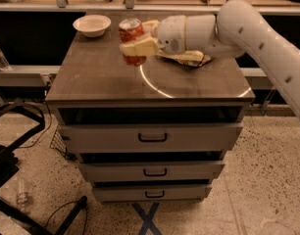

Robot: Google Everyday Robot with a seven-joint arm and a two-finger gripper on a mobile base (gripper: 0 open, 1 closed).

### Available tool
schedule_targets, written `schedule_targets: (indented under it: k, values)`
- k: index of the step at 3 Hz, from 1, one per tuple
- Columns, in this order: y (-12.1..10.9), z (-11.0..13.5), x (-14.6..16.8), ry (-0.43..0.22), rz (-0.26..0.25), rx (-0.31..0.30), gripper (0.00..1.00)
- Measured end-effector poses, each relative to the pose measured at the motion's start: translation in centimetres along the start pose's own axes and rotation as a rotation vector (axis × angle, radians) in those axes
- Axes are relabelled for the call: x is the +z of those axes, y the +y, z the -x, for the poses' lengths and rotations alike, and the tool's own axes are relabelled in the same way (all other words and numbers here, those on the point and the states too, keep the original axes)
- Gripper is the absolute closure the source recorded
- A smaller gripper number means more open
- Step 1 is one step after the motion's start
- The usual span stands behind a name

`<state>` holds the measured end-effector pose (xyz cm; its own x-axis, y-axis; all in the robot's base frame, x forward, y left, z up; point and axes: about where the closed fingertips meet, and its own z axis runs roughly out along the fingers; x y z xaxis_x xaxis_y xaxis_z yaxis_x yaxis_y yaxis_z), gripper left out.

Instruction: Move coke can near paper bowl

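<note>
The coke can (pixel 132 40), red with a silver top, is held in my gripper (pixel 138 42), whose cream fingers (pixel 140 47) are shut around its middle. It is lifted above the brown cabinet top (pixel 101 77), near the back centre. The paper bowl (pixel 92 25), shallow and off-white, sits at the back left corner of the top, a short way left of the can. My white arm (pixel 248 28) comes in from the right.
A brown and yellow chip bag (pixel 187 58) lies behind my arm at the back right. The cabinet has three drawers (pixel 152 137) below. A dark counter edge (pixel 22 70) and cables (pixel 22 131) are to the left. A blue X mark (pixel 147 218) is on the floor.
</note>
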<state>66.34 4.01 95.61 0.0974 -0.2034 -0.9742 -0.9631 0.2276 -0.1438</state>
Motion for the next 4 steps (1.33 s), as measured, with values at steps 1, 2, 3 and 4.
schedule_targets:
  k: [1,2,3,4]
  values:
    - [-7.0,0.7,4.5,0.084,-0.045,0.089,1.00]
    - [-12.4,2.1,8.7,0.104,-0.142,0.143,1.00]
    - [-18.1,5.3,8.2,0.041,-0.305,0.166,1.00]
    - [-19.7,6.9,7.3,0.006,-0.360,0.168,1.00]
